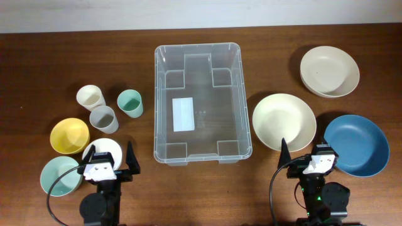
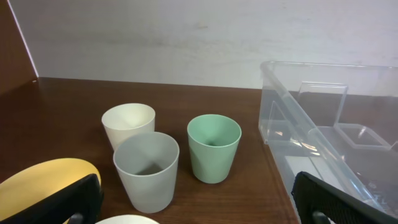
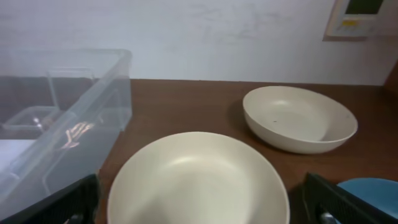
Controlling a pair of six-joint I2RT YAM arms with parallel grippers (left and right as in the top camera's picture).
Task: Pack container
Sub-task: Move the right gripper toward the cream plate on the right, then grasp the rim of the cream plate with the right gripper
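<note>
Clear plastic, the container sits empty, centred on the counter; left gripper and right gripper both gape wide, holding nothing. Reaching for the grey cup could topple its close neighbours; the cream bowl may slip from a rim pinch. Dark wood, plain white wall behind

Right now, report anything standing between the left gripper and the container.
Nothing visible does. The left gripper hangs over a white bowl; the container lies to its right, only tabletop between. The grey cup and green cup stand farther back, off that line.
</note>
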